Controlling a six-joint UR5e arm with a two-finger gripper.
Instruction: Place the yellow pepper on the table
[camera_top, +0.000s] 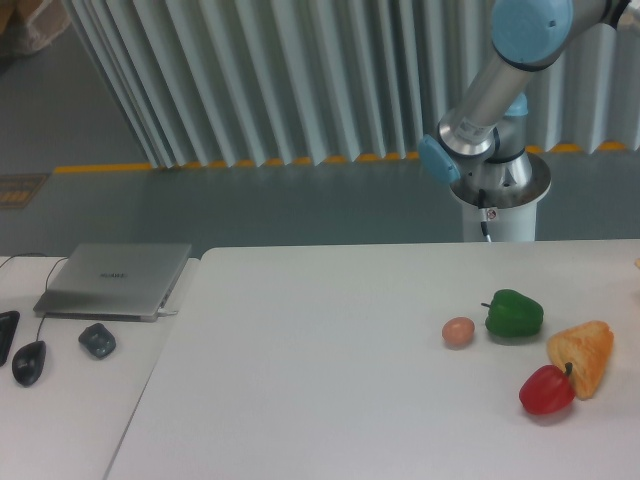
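nearest, at four o'clock, a glossy red pepper (546, 391) touches a dull orange-yellow wedge (582, 357); a green bell pepper (514, 313) and a small tan egg (458, 331) sit just beyond, all on the plain white table (320, 380). the glossy yellow pepper is not in view, nor the pincer, so i cannot tell its state; only the grey and blue arm (495, 85) shows at one o'clock. judged best: lower slowly over bare tabletop.

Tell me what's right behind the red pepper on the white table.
The dull orange-yellow wedge-shaped item sits just behind and to the right of the glossy red pepper on the white tabletop. The pepper covers the wedge's lower left edge, so contact there cannot be seen.
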